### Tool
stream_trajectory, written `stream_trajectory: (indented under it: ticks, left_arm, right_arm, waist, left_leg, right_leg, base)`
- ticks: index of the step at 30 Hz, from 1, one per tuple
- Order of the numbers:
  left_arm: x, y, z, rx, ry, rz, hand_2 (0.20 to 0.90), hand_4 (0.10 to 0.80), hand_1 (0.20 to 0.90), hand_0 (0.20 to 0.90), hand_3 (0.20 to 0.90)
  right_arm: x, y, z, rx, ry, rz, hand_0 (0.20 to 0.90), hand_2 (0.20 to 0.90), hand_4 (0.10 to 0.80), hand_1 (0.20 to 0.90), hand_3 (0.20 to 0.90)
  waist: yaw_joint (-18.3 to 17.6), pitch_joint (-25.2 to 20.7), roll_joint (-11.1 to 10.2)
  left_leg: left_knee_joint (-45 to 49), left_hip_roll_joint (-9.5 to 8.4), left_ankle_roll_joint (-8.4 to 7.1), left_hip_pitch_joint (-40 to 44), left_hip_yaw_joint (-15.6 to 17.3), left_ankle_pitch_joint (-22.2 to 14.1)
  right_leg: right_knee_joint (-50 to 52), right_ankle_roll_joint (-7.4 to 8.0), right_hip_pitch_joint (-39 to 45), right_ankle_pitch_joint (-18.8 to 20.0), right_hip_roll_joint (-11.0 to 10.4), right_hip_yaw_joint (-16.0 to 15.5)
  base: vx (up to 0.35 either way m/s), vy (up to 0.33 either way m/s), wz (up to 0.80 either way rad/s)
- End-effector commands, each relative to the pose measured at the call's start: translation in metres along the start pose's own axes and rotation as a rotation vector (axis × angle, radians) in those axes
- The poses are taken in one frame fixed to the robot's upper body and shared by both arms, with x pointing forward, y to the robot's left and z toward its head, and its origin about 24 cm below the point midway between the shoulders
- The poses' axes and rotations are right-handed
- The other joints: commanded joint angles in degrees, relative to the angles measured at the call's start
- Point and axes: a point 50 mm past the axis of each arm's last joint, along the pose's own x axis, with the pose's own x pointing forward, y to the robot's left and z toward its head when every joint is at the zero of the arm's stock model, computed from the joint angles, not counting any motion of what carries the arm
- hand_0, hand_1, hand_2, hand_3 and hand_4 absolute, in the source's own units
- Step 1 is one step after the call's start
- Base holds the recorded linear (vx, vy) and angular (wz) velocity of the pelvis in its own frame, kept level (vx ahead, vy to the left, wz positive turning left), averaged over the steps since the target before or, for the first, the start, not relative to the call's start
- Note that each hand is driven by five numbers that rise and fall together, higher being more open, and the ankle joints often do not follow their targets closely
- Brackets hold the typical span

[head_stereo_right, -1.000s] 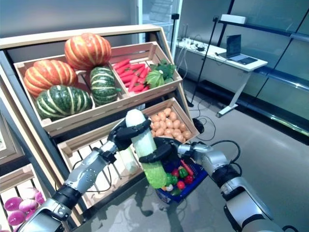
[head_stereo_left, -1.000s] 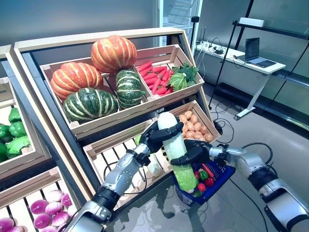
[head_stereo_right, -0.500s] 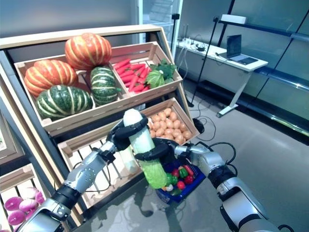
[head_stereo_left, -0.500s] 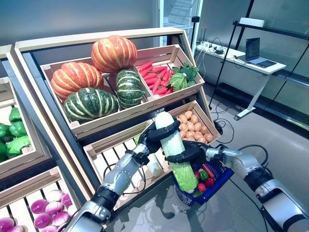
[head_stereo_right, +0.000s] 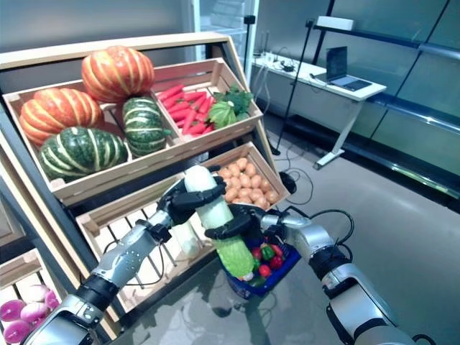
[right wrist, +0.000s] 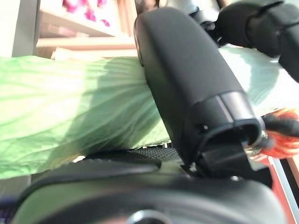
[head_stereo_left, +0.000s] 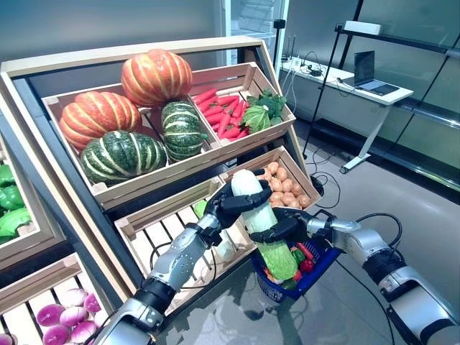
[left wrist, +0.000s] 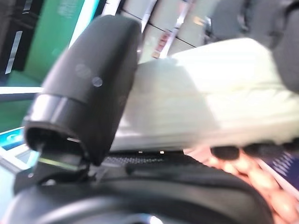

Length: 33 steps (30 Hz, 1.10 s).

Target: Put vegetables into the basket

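You are looking at a long napa cabbage with a white stalk end and a green leafy end (head_stereo_left: pixel 261 224), held upright and slightly tilted between both hands, just in front of the lower shelf of the wooden display rack (head_stereo_left: pixel 188 200). The left hand (head_stereo_left: pixel 231 203) is gripping the white upper part: its fingers are curling across the front of the stalk and its thumb is pressing the other side, as the left wrist view confirms. The right hand (head_stereo_left: pixel 279 227) is gripping the cabbage lower down, at the transition from white to green, with its fingers wrapping around the back and its thumb lying over the leaves in the right wrist view.

The green leafy end is hanging down into the blue plastic mesh basket (head_stereo_left: pixel 322 259), touching or just above the small red and green vegetables (head_stereo_left: pixel 300 259) already lying inside; you cannot tell which. The basket is sitting just beside the right forearm, below the wooden crate of brown potatoes (head_stereo_left: pixel 285 188).

On the upper shelf, orange and green striped pumpkins (head_stereo_left: pixel 129 115) are resting beside a crate of red carrots (head_stereo_left: pixel 224 115).
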Motion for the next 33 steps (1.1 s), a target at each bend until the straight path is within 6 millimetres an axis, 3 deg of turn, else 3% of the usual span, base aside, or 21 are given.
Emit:
stream_trajectory:
  ticks: [1,5,8,18,20,24,26,29,33]
  left_arm:
    - [0.019,-0.025,0.074,0.168,-0.289,-0.134,0.9,0.8,0.9,0.9,0.9]
    - [0.012,0.0,0.075,0.273,-0.249,-0.033,0.9,0.8,0.9,0.9,0.9]
    - [0.005,0.016,0.073,0.316,-0.222,0.028,0.9,0.8,0.9,0.9,0.9]
    - [-0.006,0.04,0.083,0.37,-0.231,0.153,0.9,0.8,0.9,0.9,0.9]
    - [-0.003,0.039,0.087,0.344,-0.24,0.144,0.9,0.8,0.9,0.9,0.9]
    - [0.009,0.021,0.102,0.284,-0.299,0.013,0.9,0.8,0.9,0.9,0.9]
    - [0.01,0.012,0.1,0.254,-0.31,-0.037,0.9,0.8,0.9,0.9,0.9]
    - [0.01,0.004,0.094,0.204,-0.31,-0.082,0.9,0.8,0.9,0.9,0.9]
    - [0.014,-0.014,0.103,0.177,-0.358,-0.145,0.9,0.8,0.9,0.9,0.9]
  right_arm:
    - [-0.077,-0.076,0.045,-0.056,-0.142,-0.481,0.3,0.3,0.4,0.3,0.3]
    - [-0.12,-0.101,0.039,-0.076,-0.105,-0.674,0.3,0.3,0.4,0.3,0.3]
    - [-0.141,-0.11,0.035,-0.069,-0.101,-0.75,0.3,0.3,0.4,0.3,0.3]
    - [-0.186,-0.127,0.022,-0.032,-0.159,-1.022,0.3,0.3,0.4,0.3,0.3]
    - [-0.184,-0.127,0.031,-0.004,-0.236,-1.058,0.3,0.3,0.4,0.3,0.3]
    - [-0.181,-0.124,0.067,0.166,-0.547,-1.093,0.3,0.3,0.4,0.3,0.3]
    - [-0.18,-0.123,0.071,0.29,-0.675,-1.075,0.3,0.3,0.4,0.3,0.3]
    - [-0.178,-0.124,0.07,0.418,-0.773,-1.056,0.3,0.3,0.4,0.3,0.3]
    - [-0.188,-0.127,0.09,0.533,-0.929,-1.042,0.3,0.3,0.4,0.3,0.3]
  waist:
    - [0.2,-1.3,-0.2]
    - [-0.2,-0.8,-0.2]
    - [-0.3,-0.5,-0.1]
    - [-0.5,1.6,0.8]
    - [-0.4,3.0,1.1]
    - [-0.4,11.6,2.1]
    - [-0.2,14.5,2.8]
    - [0.1,16.1,3.6]
    - [0.8,19.1,5.4]
  left_leg:
    - [0.6,-0.5,0.55,-1.8,1.0,0.0]
    - [0.5,-0.26,0.34,-2.1,1.2,0.1]
    - [0.6,-0.06,0.19,-2.4,1.5,0.1]
    - [3.0,0.45,0.1,-4.8,2.3,-0.1]
    - [5.9,0.6,0.16,-7.6,2.0,-0.6]
    - [22.2,1.51,0.44,-19.4,1.0,-5.2]
    - [30.0,1.91,1.12,-24.8,0.4,-8.0]
    - [37.2,2.26,1.64,-29.7,-0.8,-11.3]
    - [45.5,1.4,2.48,-36.5,-2.5,-14.4]
  right_leg:
    - [3.2,0.38,-0.1,-0.3,-2.4,0.6]
    - [2.9,0.56,-0.4,0.0,-2.3,0.8]
    - [2.9,0.6,-0.6,0.0,-2.1,0.9]
    - [5.6,0.24,-3.0,-1.3,-2.0,1.2]
    - [8.4,-0.21,-5.3,-2.3,-2.0,1.4]
    - [22.3,-2.49,-15.3,-6.7,-3.3,0.3]
    - [30.2,-3.89,-20.0,-9.3,-4.4,-0.6]
    - [37.7,-4.8,-24.2,-12.3,-5.8,-0.9]
    - [45.9,-5.74,-30.2,-14.4,-8.4,-0.8]
  base:
    - [-0.003,-0.032,-0.08]
    - [-0.007,-0.036,-0.09]
    - [0.004,-0.028,-0.08]
    - [-0.021,-0.027,-0.08]
    - [-0.22,-0.022,0.0]
    - [-0.42,-0.037,0.04]
    - [-0.187,-0.028,0.11]
    - [-0.077,-0.012,0.27]
    - [-0.135,0.034,0.2]
